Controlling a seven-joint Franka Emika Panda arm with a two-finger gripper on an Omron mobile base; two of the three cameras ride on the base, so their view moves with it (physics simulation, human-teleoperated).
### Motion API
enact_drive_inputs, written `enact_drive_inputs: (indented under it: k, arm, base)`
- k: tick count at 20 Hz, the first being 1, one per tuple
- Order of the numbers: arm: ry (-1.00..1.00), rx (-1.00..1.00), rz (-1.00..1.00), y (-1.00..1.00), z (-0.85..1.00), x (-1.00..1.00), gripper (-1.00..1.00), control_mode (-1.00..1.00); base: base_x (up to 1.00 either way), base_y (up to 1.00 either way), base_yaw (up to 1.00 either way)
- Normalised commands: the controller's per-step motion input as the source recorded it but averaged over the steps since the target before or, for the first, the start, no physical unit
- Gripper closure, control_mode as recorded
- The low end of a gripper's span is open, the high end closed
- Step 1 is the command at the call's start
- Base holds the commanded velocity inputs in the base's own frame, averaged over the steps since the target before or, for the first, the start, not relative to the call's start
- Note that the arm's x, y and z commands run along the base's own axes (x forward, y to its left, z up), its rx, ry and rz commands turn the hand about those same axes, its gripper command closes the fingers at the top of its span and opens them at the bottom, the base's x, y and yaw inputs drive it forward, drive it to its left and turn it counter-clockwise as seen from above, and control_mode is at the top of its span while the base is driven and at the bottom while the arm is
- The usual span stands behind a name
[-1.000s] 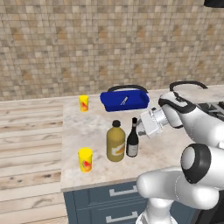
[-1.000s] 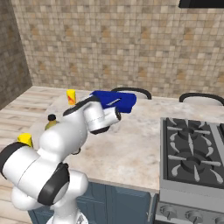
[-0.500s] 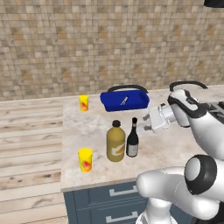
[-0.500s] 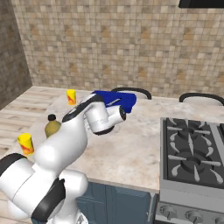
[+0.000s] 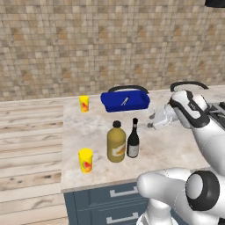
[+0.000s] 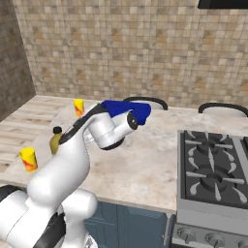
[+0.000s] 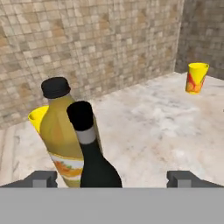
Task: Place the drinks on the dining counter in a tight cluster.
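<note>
The squat amber-yellow bottle (image 5: 116, 143) with its black cap is standing upright on the dining counter (image 5: 176, 149), a beige marbled stone slab above dark blue drawer fronts. The slim dark wine bottle (image 5: 133, 139) is standing just beside it on the right, long neck pointing straight up; I cannot tell whether the two glossy bodies are touching. In the hand view the wine bottle (image 7: 91, 155) is sitting in front of the rounder yellow one (image 7: 65, 135). The gripper (image 5: 151, 122) is hanging above the stone, apart from both bottles, its fingers (image 7: 186, 178) spread wide with nothing between them. Two small yellow cups (image 5: 85, 160) with red marks are standing on the counter, and a blue tray-like container (image 5: 125, 100) is lying behind the bottles, before the tan tiled wall (image 5: 110, 44).
</note>
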Motion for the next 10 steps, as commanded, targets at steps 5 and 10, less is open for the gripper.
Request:
enact_drive_inputs:
  k: [5, 10]
  arm:
    - [0.32, -0.27, -0.22, 0.0, 0.11, 0.32, -1.0, -1.0]
    - [0.32, -0.23, -0.23, -0.05, 0.28, 0.19, -1.0, -1.0]
  base:
    - [0.0, 0.0, 0.0]
    - [0.0, 0.0, 0.0]
